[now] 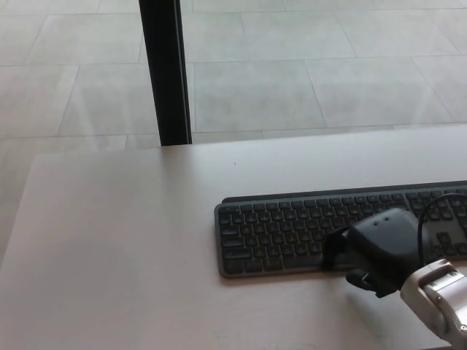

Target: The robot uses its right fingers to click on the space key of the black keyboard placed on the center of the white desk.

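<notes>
From the head view, the black keyboard [328, 230] lay on the white bench [124, 248], running off the picture's right edge. The right hand [376, 251] covered its front row, a finger [334, 246] seemingly touching the space key; I cannot tell whether its fingers were apart or together.

white desk [124, 233] carries black keyboard [292, 230], right end cut off; apparently nothing else.

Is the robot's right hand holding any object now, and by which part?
Nothing is held. The right hand only rests its fingers on the front key row of the black keyboard.
</notes>
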`<state>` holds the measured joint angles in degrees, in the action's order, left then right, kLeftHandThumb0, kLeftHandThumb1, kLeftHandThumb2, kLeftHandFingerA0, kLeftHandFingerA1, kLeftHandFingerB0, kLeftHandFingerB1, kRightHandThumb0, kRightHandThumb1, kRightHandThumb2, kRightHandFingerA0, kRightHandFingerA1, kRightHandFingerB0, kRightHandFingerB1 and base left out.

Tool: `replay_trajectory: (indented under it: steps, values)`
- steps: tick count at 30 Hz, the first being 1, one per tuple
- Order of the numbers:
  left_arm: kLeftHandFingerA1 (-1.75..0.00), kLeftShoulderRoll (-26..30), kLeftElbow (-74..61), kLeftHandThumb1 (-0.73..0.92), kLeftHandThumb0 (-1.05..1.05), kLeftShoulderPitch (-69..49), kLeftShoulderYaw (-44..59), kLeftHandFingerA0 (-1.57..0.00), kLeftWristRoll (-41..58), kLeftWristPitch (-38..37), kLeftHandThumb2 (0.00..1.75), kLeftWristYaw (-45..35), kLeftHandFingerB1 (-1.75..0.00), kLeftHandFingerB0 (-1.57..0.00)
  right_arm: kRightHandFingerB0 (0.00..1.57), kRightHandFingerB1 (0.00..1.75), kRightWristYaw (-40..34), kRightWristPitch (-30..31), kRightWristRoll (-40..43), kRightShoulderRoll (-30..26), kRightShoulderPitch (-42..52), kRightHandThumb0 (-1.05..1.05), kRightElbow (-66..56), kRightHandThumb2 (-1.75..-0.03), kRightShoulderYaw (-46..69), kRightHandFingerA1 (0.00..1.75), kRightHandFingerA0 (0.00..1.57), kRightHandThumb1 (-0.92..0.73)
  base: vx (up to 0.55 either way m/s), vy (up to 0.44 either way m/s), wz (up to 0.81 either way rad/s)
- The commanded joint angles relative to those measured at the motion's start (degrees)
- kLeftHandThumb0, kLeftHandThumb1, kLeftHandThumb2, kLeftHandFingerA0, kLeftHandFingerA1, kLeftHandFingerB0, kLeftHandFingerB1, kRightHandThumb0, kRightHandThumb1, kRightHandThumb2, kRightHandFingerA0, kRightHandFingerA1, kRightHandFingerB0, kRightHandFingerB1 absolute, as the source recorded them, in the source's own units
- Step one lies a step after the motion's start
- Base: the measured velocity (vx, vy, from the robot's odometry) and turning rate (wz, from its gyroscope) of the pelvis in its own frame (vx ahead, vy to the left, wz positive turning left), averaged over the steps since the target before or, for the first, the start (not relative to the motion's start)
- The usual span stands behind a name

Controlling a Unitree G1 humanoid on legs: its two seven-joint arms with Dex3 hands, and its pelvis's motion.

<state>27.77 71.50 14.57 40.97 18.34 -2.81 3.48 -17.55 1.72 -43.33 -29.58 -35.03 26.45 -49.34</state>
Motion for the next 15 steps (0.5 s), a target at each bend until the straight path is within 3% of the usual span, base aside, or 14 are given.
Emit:
replay_trajectory:
  steps: [1,15]
  values:
    - [-0.70,2.1,0.3,0.77,-0.63,0.4,0.1,-0.81,1.1,-1.5,0.63,1.8,-0.57,-0.60,0.79,0.54,-8.9,-1.9,-13.6,-2.0,-2.3,-0.40,2.3,-0.60,-2.3,1.62,0.90,-0.54,0.00,0.000,0.00]
    - [-0.66,2.1,0.4,0.78,-0.63,0.6,-0.2,-0.77,1.4,-1.3,0.63,1.3,-0.56,-0.62,0.80,0.52,-10.4,-3.1,-17.3,-0.9,-0.6,-0.43,4.2,-0.57,-1.9,1.64,0.87,-0.58,0.00,0.000,0.00]
